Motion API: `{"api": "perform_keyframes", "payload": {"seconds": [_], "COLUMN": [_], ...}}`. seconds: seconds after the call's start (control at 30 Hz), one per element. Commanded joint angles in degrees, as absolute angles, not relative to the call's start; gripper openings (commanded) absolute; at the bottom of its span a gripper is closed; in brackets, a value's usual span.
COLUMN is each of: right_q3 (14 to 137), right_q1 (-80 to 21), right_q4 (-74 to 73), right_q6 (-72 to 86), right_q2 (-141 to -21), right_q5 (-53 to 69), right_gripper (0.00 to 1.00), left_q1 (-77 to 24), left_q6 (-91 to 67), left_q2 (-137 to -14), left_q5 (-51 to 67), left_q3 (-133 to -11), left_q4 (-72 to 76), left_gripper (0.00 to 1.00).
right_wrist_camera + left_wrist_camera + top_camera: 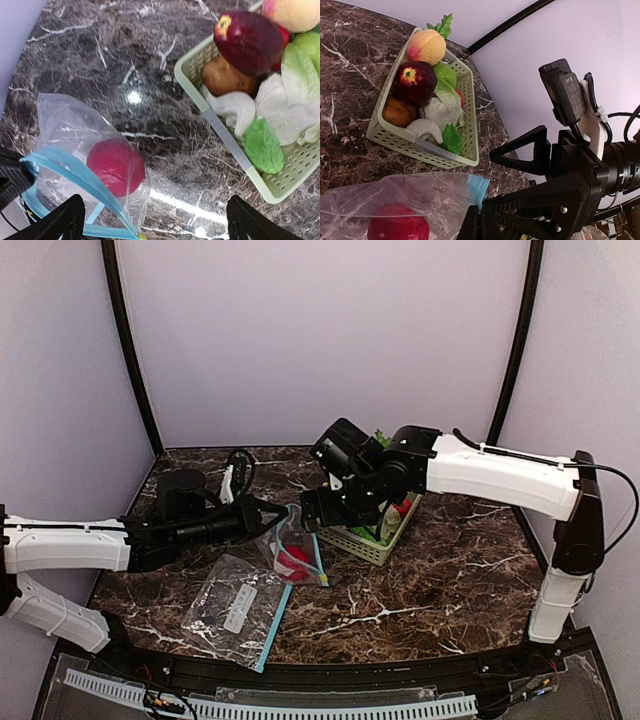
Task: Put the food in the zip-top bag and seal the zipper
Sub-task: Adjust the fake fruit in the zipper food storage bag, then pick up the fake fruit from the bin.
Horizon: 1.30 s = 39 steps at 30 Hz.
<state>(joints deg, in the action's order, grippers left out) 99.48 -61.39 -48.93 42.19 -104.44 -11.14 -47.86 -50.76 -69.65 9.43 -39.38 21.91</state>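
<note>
Food, in basket: likely light, rigid, glossy-slick; grip across middle. Right gripper beside basket, spread wide, empty. Left gripper pinched on zip-top bag rim

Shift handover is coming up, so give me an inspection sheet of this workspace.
Surface: table, dark marble, glossy.
Job's things: zip-top bag open, one red food inside; other food in the basket.
Clutter: second bag lying flat near the front edge.
Grippers: left gripper shut on the zip-top bag's rim; right gripper open, holding nothing.
Cables: black cable along the right arm; cable loop behind the left arm.
Surroundings: pale walls, black poles.
</note>
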Motion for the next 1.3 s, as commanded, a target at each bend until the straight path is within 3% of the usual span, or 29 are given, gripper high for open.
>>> {"api": "perform_keyframes", "payload": {"seconds": [0.0,0.47,0.8,1.27], "right_q3": [95.0,99.0,102.6,111.2], "right_q1": [-61.5,-60.8,-55.2,-46.1], "right_q4": [-48.9,-47.6,-53.1,-47.4], "right_q6": [42.8,39.0,30.5,12.3], "right_q2": [-103.5,-108.2,-102.9,-116.9], "right_q5": [-7.9,-4.7,-10.4,-12.2], "right_gripper": [0.96,0.92,0.98,0.99], "left_q1": [-49.8,-50.0,-45.9,-44.0], "left_q6": [-54.6,-51.7,-44.2,-40.6], "left_q2": [-72.1,-73.7,-72.3,-73.2], "left_q5": [5.1,1.4,6.6,10.4], "left_q3": [-36.4,-33.3,-37.6,-39.2], "left_q4": [28.5,26.6,14.5,10.3], "left_gripper": [0.01,0.01,0.01,0.01]}}
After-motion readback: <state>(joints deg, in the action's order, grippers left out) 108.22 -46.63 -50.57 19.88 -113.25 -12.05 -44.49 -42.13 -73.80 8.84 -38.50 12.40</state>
